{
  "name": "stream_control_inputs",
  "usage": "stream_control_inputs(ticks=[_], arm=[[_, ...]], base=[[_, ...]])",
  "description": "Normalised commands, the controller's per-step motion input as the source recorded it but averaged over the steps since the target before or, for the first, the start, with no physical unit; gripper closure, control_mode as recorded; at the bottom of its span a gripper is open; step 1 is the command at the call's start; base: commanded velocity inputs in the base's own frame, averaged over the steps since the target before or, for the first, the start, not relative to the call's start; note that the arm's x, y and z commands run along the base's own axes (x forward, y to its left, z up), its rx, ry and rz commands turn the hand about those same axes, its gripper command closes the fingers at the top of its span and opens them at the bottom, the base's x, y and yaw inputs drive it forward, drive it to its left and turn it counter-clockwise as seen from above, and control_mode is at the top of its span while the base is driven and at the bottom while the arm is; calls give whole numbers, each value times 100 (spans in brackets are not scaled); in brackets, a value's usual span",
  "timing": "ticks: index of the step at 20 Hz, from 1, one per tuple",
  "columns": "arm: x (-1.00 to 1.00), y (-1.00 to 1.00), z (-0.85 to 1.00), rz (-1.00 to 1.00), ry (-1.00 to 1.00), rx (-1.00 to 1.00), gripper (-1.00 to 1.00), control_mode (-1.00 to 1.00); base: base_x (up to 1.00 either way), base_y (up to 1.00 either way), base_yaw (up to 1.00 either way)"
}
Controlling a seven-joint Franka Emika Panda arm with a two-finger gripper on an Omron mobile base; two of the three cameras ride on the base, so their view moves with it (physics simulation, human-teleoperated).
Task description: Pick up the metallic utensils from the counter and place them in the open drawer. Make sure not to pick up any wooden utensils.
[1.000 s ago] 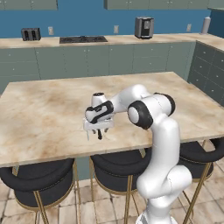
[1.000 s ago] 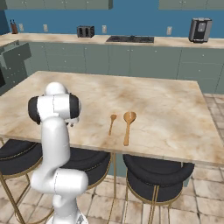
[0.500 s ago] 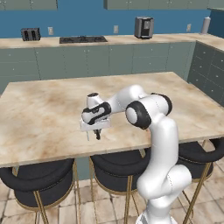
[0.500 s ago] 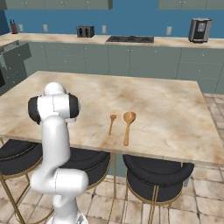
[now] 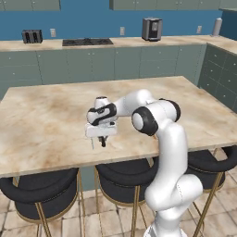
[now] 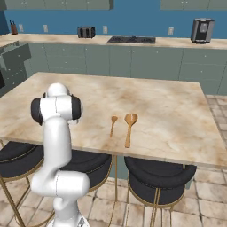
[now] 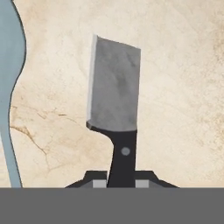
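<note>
Two-finger gripper [image 7: 121,180] low over the beige-brown marbled stone counter [image 5: 41,125] near its front edge, fingers narrowed onto the black handle of the small silver-bladed knife [image 7: 116,94], slim pale silver-grey spoon [image 7: 9,74] just beside it, two orange-brown wooden spoons [image 6: 125,126] further along the slab — apart from the gripper.

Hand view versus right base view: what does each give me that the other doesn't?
Hand view alone: the knife, its black handle running down between the gripper fingertips, and the pale metal spoon at the frame's left edge. Right base view alone: two wooden spoons side by side, the stools, the toaster and coffee machine. Shared: the marbled counter.
</note>
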Motion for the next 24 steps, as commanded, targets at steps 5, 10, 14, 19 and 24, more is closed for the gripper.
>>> stream_control_inputs(ticks=[5, 10, 14, 19, 24], arm=[[-68, -18, -89, 0, -3, 16, 100, -100], [-39, 0, 47, -2, -26, 2, 100, -100], [-47, 0, 98, 0, -27, 1, 100, -100], [-46, -1, 100, 0, -23, 1, 100, -100], [-34, -33, 93, 0, -12, 2, 100, -100]], base=[[0, 0, 0], [0, 0, 0], [0, 0, 0], [0, 0, 0], [0, 0, 0]])
